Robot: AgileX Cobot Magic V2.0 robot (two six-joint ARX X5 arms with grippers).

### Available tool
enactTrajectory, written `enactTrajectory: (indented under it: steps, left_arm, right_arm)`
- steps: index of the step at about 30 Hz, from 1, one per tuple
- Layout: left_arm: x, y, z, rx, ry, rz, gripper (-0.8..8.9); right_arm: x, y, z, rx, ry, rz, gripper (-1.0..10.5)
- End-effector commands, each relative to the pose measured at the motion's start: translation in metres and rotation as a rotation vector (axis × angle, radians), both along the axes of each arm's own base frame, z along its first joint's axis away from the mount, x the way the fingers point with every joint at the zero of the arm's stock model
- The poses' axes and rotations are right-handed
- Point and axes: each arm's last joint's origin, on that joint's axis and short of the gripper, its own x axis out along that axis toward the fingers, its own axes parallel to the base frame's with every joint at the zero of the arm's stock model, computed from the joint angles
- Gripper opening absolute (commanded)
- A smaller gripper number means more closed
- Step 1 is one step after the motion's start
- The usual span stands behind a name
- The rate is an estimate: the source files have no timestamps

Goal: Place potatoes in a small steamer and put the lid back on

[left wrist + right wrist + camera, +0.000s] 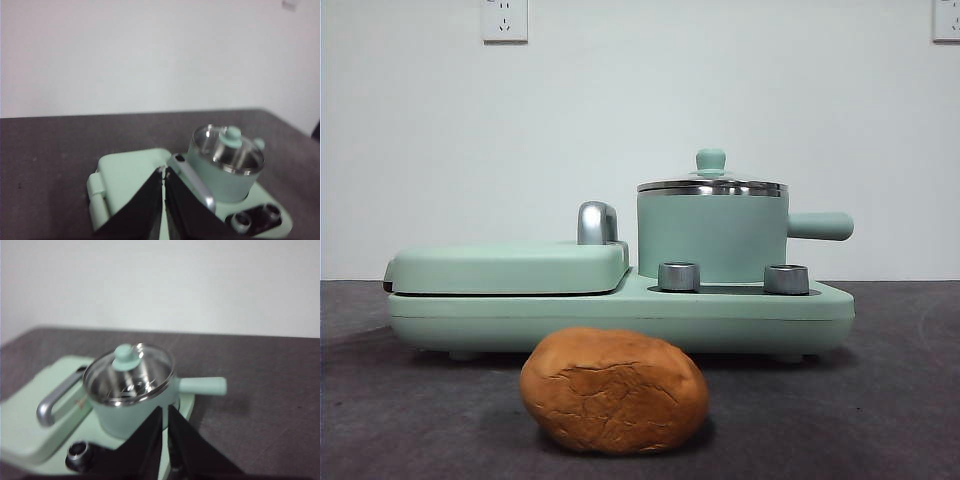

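The potato [613, 390], orange-brown with cracked skin, lies on the dark table in front of the mint-green appliance. The small steamer [712, 235] stands on the appliance's right half, with the glass lid [712, 186] resting on its steel rim. My left gripper [163, 172] hovers shut and empty well back in front of the appliance. My right gripper [165, 411] hangs shut and empty well back in front of the appliance, away from the steamer [132, 417]. Neither gripper shows in the front view. No wrist view shows the potato.
The flat griddle cover [510, 266] with a chrome handle [597, 222] fills the appliance's left half. Two steel dials [678, 276] [786, 279] sit in front of the steamer. The steamer's side handle [820, 226] sticks out to the right. A white wall stands behind.
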Motion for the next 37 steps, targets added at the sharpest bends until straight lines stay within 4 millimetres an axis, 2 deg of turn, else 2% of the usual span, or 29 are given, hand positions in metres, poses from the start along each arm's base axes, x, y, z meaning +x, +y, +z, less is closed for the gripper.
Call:
enactTrajectory:
  steps: [1, 6, 11, 14, 16, 18, 20, 28, 34, 37]
  left_arm:
    - [0.013, -0.001, 0.008, 0.134, -0.027, -0.047, 0.08]
    - [0.038, -0.006, 0.010, 0.244, 0.027, -0.164, 0.07]
    - [0.052, -0.014, 0.010, 0.260, 0.057, -0.219, 0.12]
    - [0.052, -0.018, 0.011, 0.261, 0.041, -0.240, 1.56]
    - [0.052, -0.020, 0.012, 0.261, 0.028, -0.252, 3.04]
    - [0.052, -0.022, 0.012, 0.261, 0.022, -0.264, 3.68]
    - [0.052, -0.024, 0.012, 0.261, 0.020, -0.276, 3.74]
    - [0.058, -0.039, 0.021, 0.231, -0.080, -0.337, 3.71]
    - [0.083, -0.061, 0.025, 0.150, -0.173, -0.396, 3.68]
    - [0.101, -0.077, 0.020, 0.132, -0.196, -0.415, 3.26]
  right_arm:
    - [0.012, 0.001, 0.011, -0.141, -0.023, 0.064, 0.1]
    - [0.028, 0.008, 0.027, -0.288, -0.067, 0.141, 0.1]
    - [0.037, 0.013, 0.034, -0.310, -0.075, 0.176, 0.2]
    - [0.039, 0.014, 0.033, -0.310, -0.076, 0.185, 0.4]
    - [0.039, 0.015, 0.033, -0.309, -0.076, 0.188, 1.6]
    - [0.039, 0.015, 0.033, -0.309, -0.077, 0.192, 2.5]
    - [0.039, 0.016, 0.033, -0.309, -0.077, 0.196, 2.9]
    - [0.038, 0.020, 0.033, -0.299, -0.067, 0.221, 2.9]
    - [0.037, 0.023, 0.033, -0.276, -0.057, 0.229, 2.9]
    - [0.037, 0.024, 0.033, -0.275, -0.057, 0.235, 2.9]
